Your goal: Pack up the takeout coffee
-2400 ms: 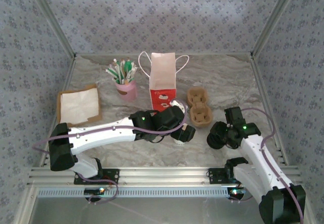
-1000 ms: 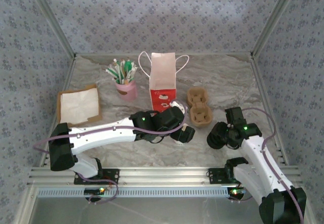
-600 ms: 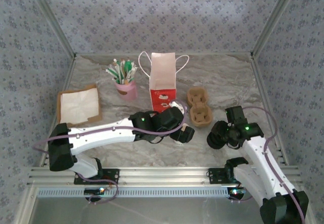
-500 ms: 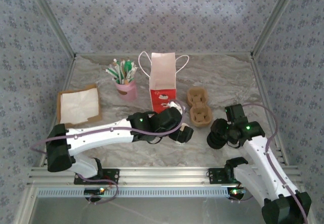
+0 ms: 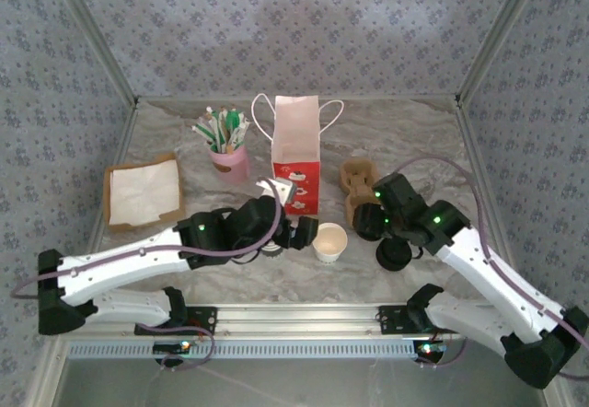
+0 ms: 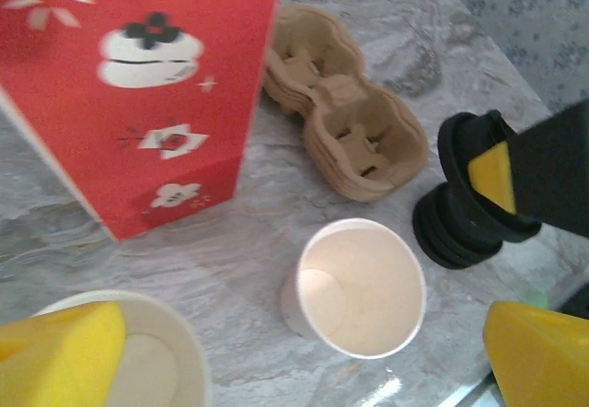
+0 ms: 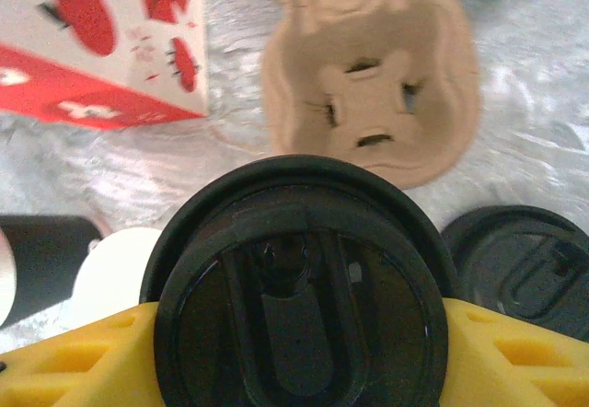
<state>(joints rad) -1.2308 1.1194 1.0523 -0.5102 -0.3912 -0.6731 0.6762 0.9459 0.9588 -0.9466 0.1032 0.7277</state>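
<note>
Right gripper (image 7: 304, 338) clamped on black lid (image 7: 302, 287), lid tilted, just beside lid stack (image 7: 529, 260). Open white cup (image 6: 361, 287) upright, lidless, on desk (image 5: 433, 140) in front of red bag (image 6: 138, 75), between both grippers. Left gripper (image 5: 281, 239) spread wide, grasping nothing. Second cup rim (image 6: 138, 352) just beside its left finger; single cup or stack, can't tell from this angle. Cardboard carriers (image 5: 359, 186) right of bag, near held lid.
</note>
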